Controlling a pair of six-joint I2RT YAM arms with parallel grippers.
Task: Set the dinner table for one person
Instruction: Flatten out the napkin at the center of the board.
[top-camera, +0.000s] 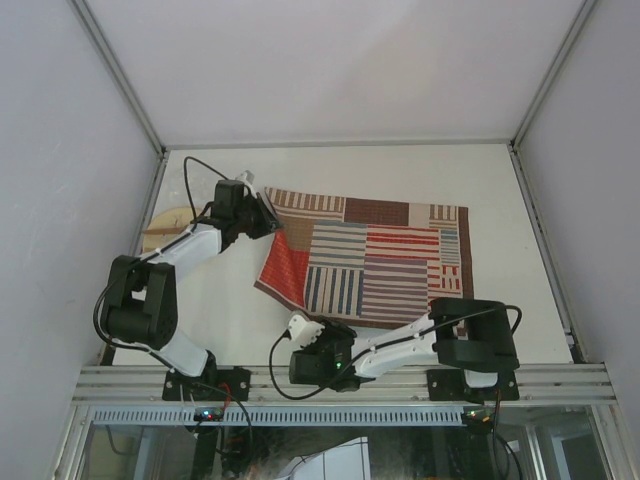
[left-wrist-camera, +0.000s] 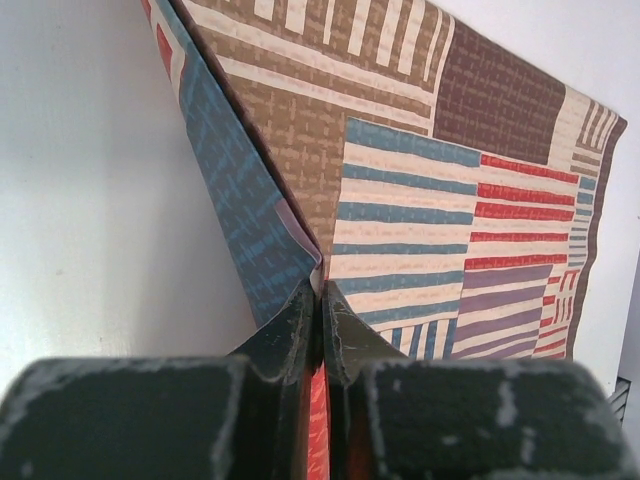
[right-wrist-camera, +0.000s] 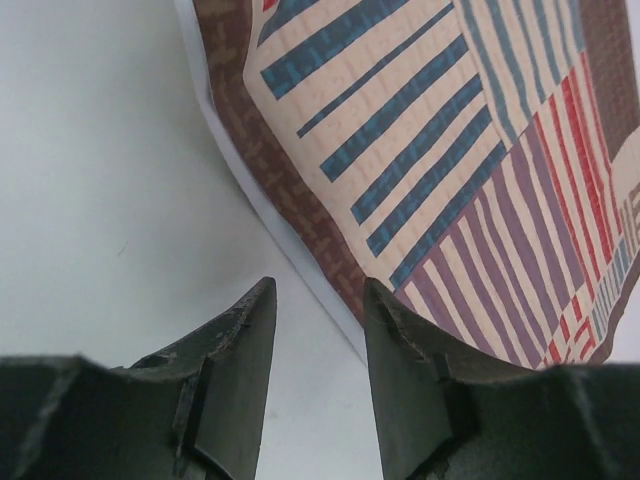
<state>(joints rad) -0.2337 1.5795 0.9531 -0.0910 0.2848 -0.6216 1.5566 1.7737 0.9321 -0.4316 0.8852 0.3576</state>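
Observation:
A striped red, brown and blue patchwork placemat (top-camera: 385, 260) lies on the white dinner table (top-camera: 500, 180). Its left part is raised, with a red panel on its top face. My left gripper (top-camera: 268, 218) is shut on the placemat's left edge and holds it lifted; in the left wrist view the cloth (left-wrist-camera: 420, 190) is pinched between the fingertips (left-wrist-camera: 300, 310). My right gripper (top-camera: 297, 325) is open and empty just above the table, beside the placemat's near left edge (right-wrist-camera: 300, 190); its fingertips (right-wrist-camera: 262, 300) touch nothing.
A round pale wooden piece (top-camera: 163, 228) lies at the table's left edge, behind my left arm. Aluminium rails (top-camera: 340, 380) border the table, and white walls enclose it.

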